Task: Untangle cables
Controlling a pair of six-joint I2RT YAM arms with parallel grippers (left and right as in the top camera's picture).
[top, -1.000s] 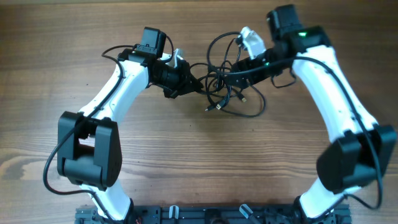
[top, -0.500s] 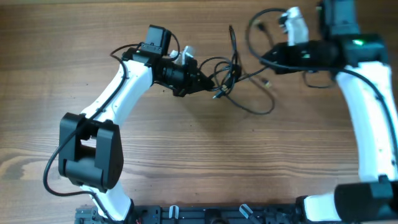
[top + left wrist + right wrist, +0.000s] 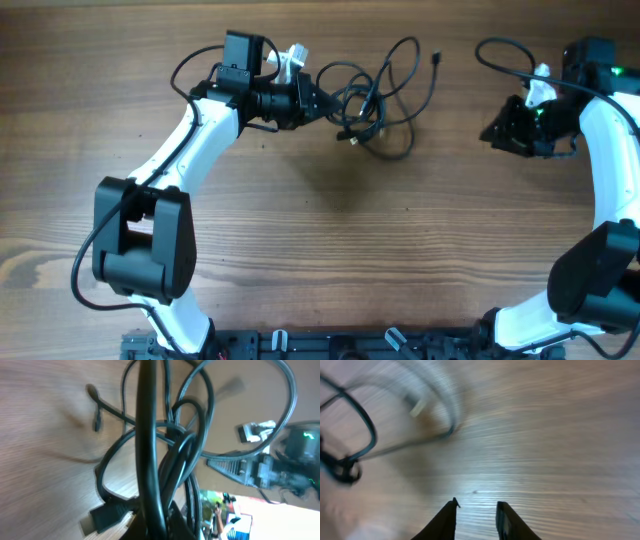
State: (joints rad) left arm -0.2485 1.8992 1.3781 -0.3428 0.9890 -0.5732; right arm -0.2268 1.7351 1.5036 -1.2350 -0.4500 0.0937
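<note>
Cables (image 3: 385,98) pinched in left gripper (image 3: 324,104), left arm stretched forward, right gripper (image 3: 476,503) parted and empty

Left arm: we see it stretched forward, gripper (image 3: 321,105) clamped on cables (image 3: 362,122).
Right gripper (image 3: 477,505): we see fingers parted.

A brown wood-grain table (image 3: 330,260) fills the view, softly lit

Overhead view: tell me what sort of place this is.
Probably a robot-manipulation test bench: a bare wood-grain table, two white arms fixed to a black rail at its near edge, and a tangle of cables laid out as practice material.
</note>
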